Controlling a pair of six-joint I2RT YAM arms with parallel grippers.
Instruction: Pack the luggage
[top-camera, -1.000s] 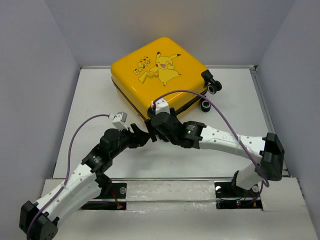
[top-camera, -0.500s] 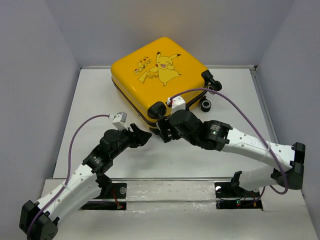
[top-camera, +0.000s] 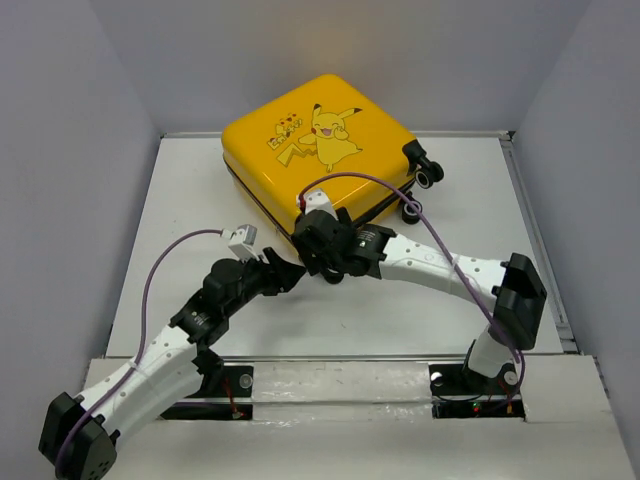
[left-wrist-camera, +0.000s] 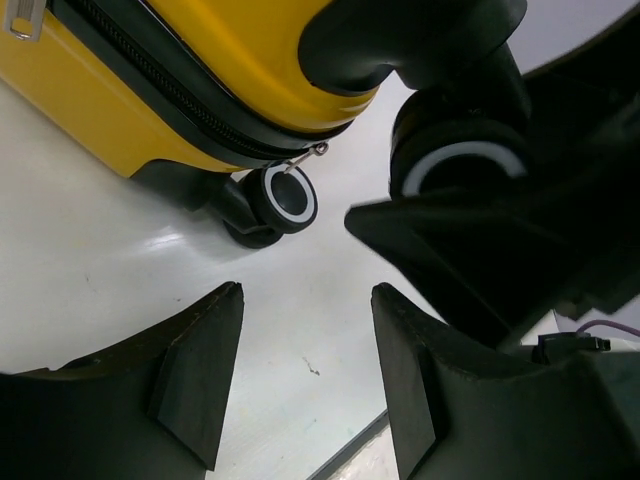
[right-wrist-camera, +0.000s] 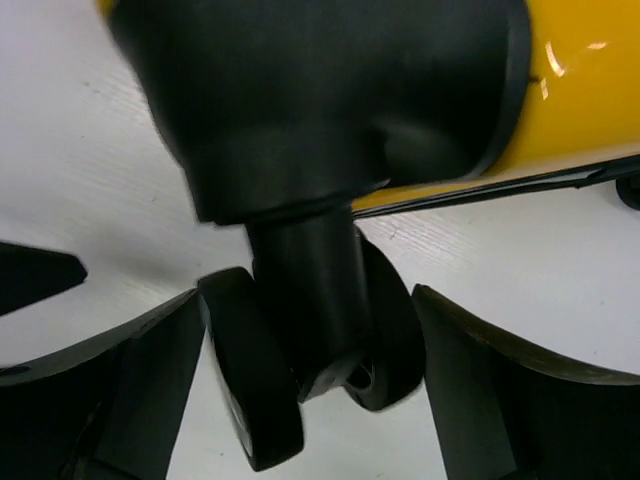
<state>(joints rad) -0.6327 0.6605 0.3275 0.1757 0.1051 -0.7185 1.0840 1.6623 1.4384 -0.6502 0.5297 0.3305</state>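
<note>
The luggage (top-camera: 315, 150) is a yellow hard-shell suitcase with a cartoon print, lying flat and closed at the back middle of the table. My right gripper (top-camera: 312, 250) is at its near corner. In the right wrist view the gripper (right-wrist-camera: 310, 385) is open with a black caster wheel (right-wrist-camera: 300, 370) between its fingers; the left finger is close to the wheel, the right one too. My left gripper (top-camera: 288, 275) is just beside it, open and empty (left-wrist-camera: 305, 375) over bare table. The left wrist view shows the suitcase's zip edge (left-wrist-camera: 200, 70) and another caster (left-wrist-camera: 285, 197).
Two more caster wheels (top-camera: 428, 175) stick out at the suitcase's right side. Grey walls enclose the white table (top-camera: 200, 200) on the left, back and right. Purple cables (top-camera: 170, 250) loop over both arms. The two grippers are nearly touching.
My right arm swung right and its elbow stretched out half a second ago, then came back left to the suitcase's near corner. The left arm has barely moved.
</note>
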